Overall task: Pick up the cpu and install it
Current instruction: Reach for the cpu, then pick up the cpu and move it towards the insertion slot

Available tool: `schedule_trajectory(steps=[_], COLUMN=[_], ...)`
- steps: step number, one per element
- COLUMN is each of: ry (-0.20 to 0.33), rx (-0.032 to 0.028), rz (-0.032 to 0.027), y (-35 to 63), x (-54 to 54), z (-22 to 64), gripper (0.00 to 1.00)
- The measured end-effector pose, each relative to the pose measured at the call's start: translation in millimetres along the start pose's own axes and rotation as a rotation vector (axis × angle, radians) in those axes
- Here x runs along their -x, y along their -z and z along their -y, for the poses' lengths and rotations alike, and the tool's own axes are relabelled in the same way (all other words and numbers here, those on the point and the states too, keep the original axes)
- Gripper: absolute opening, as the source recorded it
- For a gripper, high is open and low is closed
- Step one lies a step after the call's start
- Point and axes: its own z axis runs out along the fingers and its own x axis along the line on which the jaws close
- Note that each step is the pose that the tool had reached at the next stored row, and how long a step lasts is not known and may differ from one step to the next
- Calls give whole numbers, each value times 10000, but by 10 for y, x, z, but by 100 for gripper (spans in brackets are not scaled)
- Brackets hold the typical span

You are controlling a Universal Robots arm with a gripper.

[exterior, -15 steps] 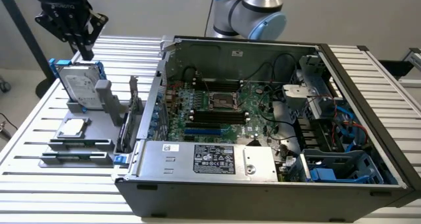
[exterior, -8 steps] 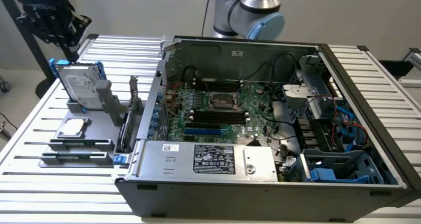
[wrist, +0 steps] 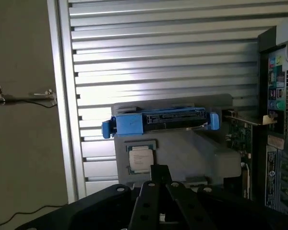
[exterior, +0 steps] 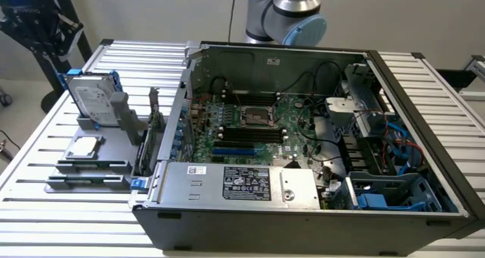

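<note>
From where I stand the job looks barely begun; the cpu (exterior: pixel 83 147) lies flat, metal top up, on the grey holder (exterior: pixel 115 147) at the exterior view's left, just in front of the upright hard drive (exterior: pixel 91 102) with its blue brackets; nothing grips it. In the wrist view the gripper (wrist: pixel 159 175) hangs over that holder with its black fingers drawn together and nothing between them, its tips well above the chip and, as far as I can judge, not touching it. Inside the open computer case (exterior: pixel 303 221) the socket (exterior: pixel 256 117) in the middle of the motherboard (exterior: pixel 292 113) stands bare, so I would say both the lifting and the seating remain undone; the labelled power supply (exterior: pixel 242 184) sits along the near wall of the case, well apart from the chip. Everything rests on a table (exterior: pixel 424 87) of pale ribbed metal slats, the case taking most of it and the holder lying just beside the case at the exterior view's left; the arm (exterior: pixel 287 8) rises behind the far edge of the case; beyond it is a plain light wall (exterior: pixel 151 13), with a dark stand (exterior: pixel 34 19) in the corner at the exterior view's left; past the table's edge the wrist view catches a dull brown floor (wrist: pixel 24 158) with a thin cable (wrist: pixel 24 99) trailing across it.
</note>
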Motion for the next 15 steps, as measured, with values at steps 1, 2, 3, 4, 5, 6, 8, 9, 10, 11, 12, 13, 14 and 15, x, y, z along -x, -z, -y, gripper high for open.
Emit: schedule_trajectory(steps=[1, 2, 3, 4, 5, 6, 8, 9, 10, 11, 12, 13, 14, 15], ry=[1, 5, 8, 8, 8, 8, 8, 9, 8, 8, 8, 8, 8, 8], rx=[-11, -18, -23, -23, -22, -23, -23, -23, -23, -23, -23, -23, -23, -23], rz=[-7, -10, -11, -11, -11, -11, -12, -11, -11, -11, -11, -11, -11, -11], y=[-5, -7, -6, -6, -6, -6, -6, -6, -6, -6, -6, -6, -6, -6], x=[-44, -67, -68, -67, -68, -68, -68, -68, -68, -68, -68, -68, -68, -68], z=[3, 5, 5, 5, 5, 5, 5, 5, 5, 5, 5, 5, 5, 5], gripper=[11, 11, 11, 11, 11, 11, 11, 11, 11, 11, 11, 11, 11, 11])
